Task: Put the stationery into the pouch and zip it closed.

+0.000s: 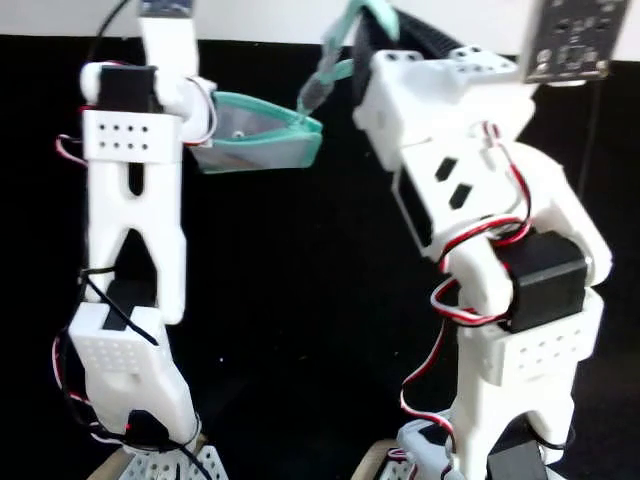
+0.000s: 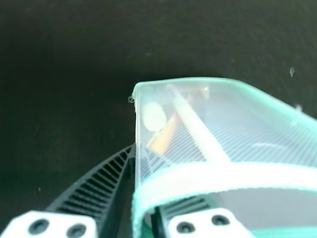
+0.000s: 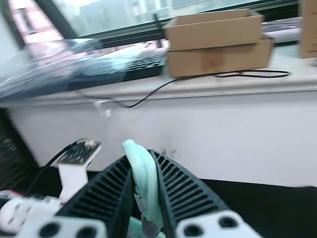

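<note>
Bracing the pouch (image 1: 262,135) at upper centre with left jaws clamped on its end, I have right jaws pinching the teal pull strap (image 3: 141,166), ready to draw the zip closed.

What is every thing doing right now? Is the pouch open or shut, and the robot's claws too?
pouch: held up by both grippers; zip too hard to see.
stationery: inside the pouch.
teal strap: pinched by the right gripper.
left gripper: shut on the pouch.
right gripper: shut on the teal strap.
</note>
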Tool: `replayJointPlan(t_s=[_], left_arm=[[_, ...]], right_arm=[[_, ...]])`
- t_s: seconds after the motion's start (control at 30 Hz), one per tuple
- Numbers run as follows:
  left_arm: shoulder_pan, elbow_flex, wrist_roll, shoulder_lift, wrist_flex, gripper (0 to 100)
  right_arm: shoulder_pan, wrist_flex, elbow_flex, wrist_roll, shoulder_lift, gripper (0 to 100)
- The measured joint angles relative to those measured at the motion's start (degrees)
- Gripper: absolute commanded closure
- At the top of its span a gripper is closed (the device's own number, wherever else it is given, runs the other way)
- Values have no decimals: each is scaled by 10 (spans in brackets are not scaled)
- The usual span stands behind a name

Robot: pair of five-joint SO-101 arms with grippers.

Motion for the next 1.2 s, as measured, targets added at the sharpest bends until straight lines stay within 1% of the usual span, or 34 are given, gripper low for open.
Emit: replayJointPlan(t_s=[0.1,0.23,0.27,0.33,0.4,0.47,0.6,0.73,0.87,1.0,1.1,1.2], left_arm=[[17,0,-56,2,-2,993],[25,1,-135,2,-10,989],[25,-6,-145,3,-11,980],[25,-34,-155,4,-12,931],[25,-80,-152,7,-11,861],[27,-141,-134,6,-4,813],[35,-258,-121,-38,5,803],[32,-316,-120,-74,5,800],[34,-324,-120,-117,15,800],[39,-316,-119,-190,20,802],[45,-274,-119,-258,21,804],[44,-205,-116,-328,21,801]], right_arm=[[18,0,0,-1,0,993],[23,2,0,-1,0,993],[23,2,0,-1,0,993],[23,2,0,-3,0,993],[25,2,-1,-4,0,993],[25,2,-2,-4,-1,993],[25,1,13,-4,-3,993],[25,1,24,-4,-2,993],[25,-13,24,-4,-2,993],[25,-45,24,-5,-2,993],[26,-74,24,-5,-2,993],[26,-107,25,-5,-1,993]])
